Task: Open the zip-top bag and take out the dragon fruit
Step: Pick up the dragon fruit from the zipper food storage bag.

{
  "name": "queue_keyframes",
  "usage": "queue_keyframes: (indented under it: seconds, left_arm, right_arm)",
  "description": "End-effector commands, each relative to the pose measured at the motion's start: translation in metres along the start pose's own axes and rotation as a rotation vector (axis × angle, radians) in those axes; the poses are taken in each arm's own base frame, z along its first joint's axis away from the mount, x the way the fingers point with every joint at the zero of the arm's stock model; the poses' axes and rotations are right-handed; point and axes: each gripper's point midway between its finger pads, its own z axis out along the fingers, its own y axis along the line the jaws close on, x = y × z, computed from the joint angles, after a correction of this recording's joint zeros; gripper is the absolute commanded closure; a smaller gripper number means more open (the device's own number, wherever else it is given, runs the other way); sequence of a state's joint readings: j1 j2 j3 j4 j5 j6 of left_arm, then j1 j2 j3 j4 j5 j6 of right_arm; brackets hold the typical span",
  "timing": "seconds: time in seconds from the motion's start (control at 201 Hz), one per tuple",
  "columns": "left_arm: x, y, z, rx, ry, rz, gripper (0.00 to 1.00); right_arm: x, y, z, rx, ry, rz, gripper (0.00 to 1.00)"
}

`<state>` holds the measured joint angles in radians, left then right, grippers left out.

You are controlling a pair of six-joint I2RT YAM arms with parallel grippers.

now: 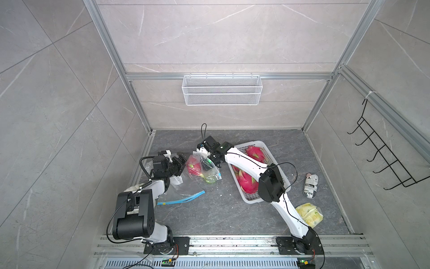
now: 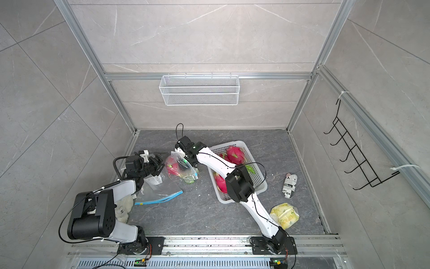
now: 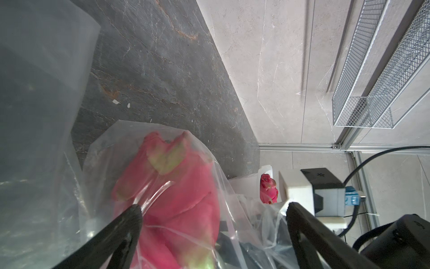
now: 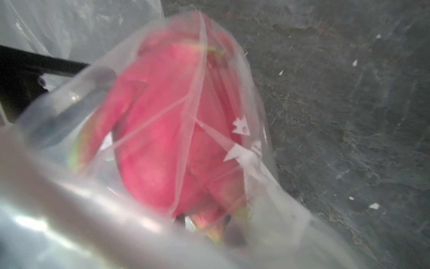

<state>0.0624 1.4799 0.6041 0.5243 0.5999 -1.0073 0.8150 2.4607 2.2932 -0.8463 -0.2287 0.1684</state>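
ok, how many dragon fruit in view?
3 for sure: one dragon fruit in the zip-top bag, two in the white basket, at its far end and near end. Pink under the right arm may be a fourth.

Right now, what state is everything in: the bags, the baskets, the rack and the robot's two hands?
Left gripper: open, facing the bagged fruit.
Right gripper: at the bag, jaws hidden.
Clear bag: crumpled, one dragon fruit inside.
Second bag: flat on the table, looks empty.
White basket: holds dragon fruits.
Wire basket: empty.
Hook rack: nothing hanging.
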Motion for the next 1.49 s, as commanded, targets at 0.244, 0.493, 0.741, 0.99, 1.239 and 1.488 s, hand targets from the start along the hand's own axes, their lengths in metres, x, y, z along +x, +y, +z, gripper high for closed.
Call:
queue_keyframes:
  seconds: [0.244,0.493,0.741,0.99,1.239,1.488]
  left_arm:
    - [0.009,0.004,0.019,0.02,0.011,-0.022,0.0]
    - [0.019,0.012,0.033,0.037,0.037,-0.079,0.0]
    - [0.02,0.008,0.033,0.056,0.042,-0.088,0.0]
    - [0.022,0.01,0.035,0.052,0.052,-0.09,0.0]
    - [0.028,0.011,0.036,0.048,0.063,-0.095,0.0]
    - [0.036,0.016,0.039,0.046,0.08,-0.116,0.0]
  right_arm:
    - [0.029,0.028,0.007,-0.127,0.023,0.019,0.42]
    - [0.026,0.04,0.021,-0.157,0.02,0.019,0.39]
    - [0.029,-0.003,0.029,0.103,0.006,0.058,0.62]
    - [0.037,0.004,0.034,0.06,0.043,0.048,0.81]
    - [0.028,0.036,0.042,-0.13,0.009,0.1,0.54]
    - [0.018,0.02,0.051,-0.046,-0.044,0.153,0.44]
